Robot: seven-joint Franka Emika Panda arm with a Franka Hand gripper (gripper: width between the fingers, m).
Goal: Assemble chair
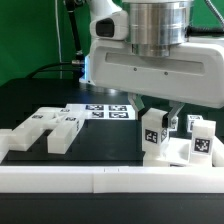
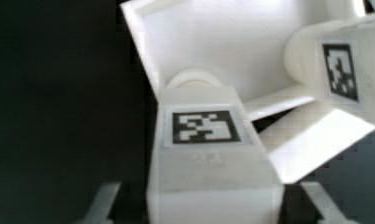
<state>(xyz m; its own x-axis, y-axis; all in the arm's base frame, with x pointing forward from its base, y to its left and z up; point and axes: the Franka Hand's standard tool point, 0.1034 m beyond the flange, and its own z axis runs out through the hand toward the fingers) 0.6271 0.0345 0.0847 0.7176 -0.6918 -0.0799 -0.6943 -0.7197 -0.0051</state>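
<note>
Chair piece (image 1: 153, 138) sits clamped inside end effector (image 1: 158, 118).

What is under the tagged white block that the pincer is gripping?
A bigger white piece lies under the block. The block and the pincer cover where they meet, so whether it is plugged in or just resting cannot be seen.

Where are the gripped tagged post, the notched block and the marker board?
tagged post (image 2: 205, 128): wrist view, on its square tag.
notched block (image 1: 42, 128): exterior view, on its upper face.
marker board (image 1: 105, 110): exterior view, on its printed tags.
</note>
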